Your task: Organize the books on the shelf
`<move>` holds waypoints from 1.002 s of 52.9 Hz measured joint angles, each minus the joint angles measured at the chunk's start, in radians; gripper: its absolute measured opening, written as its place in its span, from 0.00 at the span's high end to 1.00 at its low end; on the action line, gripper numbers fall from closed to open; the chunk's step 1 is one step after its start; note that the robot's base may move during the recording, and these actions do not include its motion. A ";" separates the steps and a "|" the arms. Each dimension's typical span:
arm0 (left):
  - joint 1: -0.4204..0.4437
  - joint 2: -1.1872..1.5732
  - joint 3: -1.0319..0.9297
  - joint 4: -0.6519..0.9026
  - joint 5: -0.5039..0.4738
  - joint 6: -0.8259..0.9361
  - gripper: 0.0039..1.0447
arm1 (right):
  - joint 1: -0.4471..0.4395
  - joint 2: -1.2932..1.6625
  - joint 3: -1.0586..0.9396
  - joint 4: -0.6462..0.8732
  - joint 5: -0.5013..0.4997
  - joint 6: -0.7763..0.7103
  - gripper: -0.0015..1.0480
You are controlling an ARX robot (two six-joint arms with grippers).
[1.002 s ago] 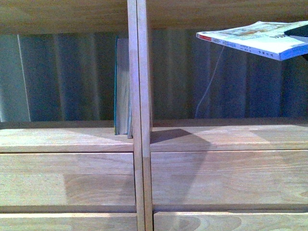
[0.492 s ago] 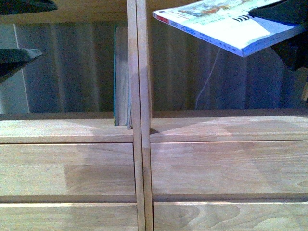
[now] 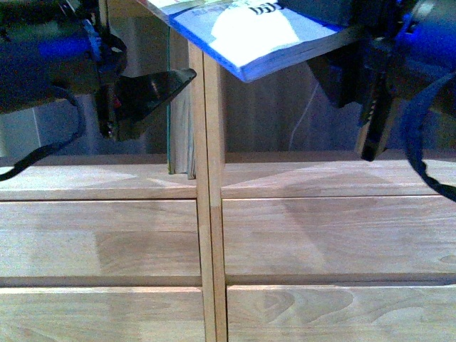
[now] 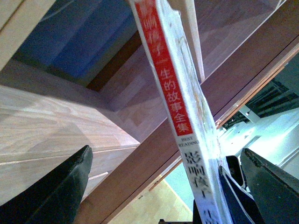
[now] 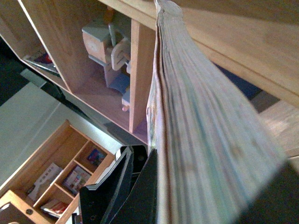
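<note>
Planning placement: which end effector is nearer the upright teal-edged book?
Left: left end effector hovers before the teal-edged book; right end effector, past the wooden divider, holds the blue paperback.

**Shelf** [image 3: 320, 178]: a central divider [image 3: 207, 228] splits it into left and right halves. Each half has an open compartment above and two drawer fronts [image 3: 100, 242] stacked below.

**Tall book** [image 3: 182, 114]: upright on the floor of the left compartment, against the divider.

**Paperback** [image 3: 242, 39]: tilted in the air in front of the shelf, crossing the upper part of the divider, with its low corner just right of it. It is gripped at its right end by the right claw [image 3: 331, 39], one finger above and one below.

**Left claw** [image 4: 166, 153]: left of the divider, in front of the left compartment and the tall book. Its fingers are spread, and in the left wrist view the paperback's spine lies between them.
</note>
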 joint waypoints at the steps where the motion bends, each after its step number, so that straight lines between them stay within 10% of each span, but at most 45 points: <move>1: -0.003 0.005 0.004 0.000 -0.005 0.000 0.06 | 0.008 0.004 0.005 -0.003 0.000 -0.001 0.93; 24: -0.015 0.018 0.014 0.111 -0.017 -0.016 0.09 | 0.081 0.076 0.112 -0.038 -0.003 -0.013 0.93; 43: 0.014 0.013 -0.010 0.132 -0.048 -0.023 0.62 | 0.087 0.133 0.179 -0.060 -0.037 -0.026 0.92; 53: 0.064 -0.024 -0.020 0.152 -0.134 -0.018 0.85 | 0.092 0.134 0.140 -0.043 -0.071 -0.064 0.56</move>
